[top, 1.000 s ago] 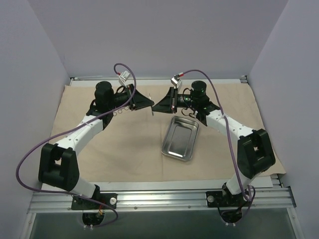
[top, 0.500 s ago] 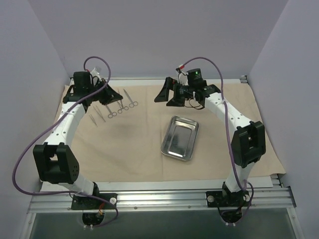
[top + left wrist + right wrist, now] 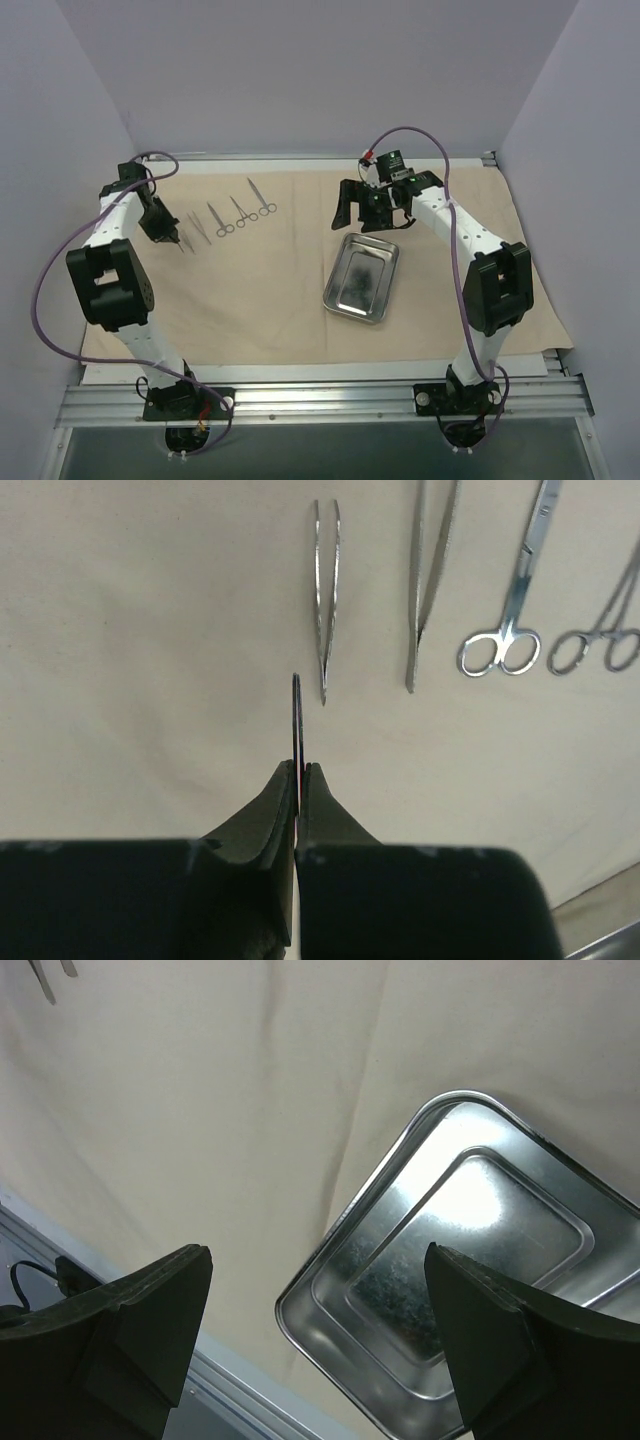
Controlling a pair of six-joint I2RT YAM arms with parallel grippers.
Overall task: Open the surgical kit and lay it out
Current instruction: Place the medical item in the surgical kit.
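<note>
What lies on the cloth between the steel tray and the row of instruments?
Nothing: only bare beige cloth separates steel tray and instruments, in the top view.

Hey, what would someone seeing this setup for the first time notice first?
Likely the shiny steel tray, lying empty right of center on the beige cloth, close by the open right gripper. Next, the row of instruments at far left, where the left gripper pinches one thin instrument.

You have one beige cloth wrap [image 3: 260,290], one shiny rectangular steel tray [image 3: 341,300], three ring-handled metal instruments [image 3: 241,210], two metal tweezers [image 3: 327,600], one thin metal blade [image 3: 296,710].
</note>
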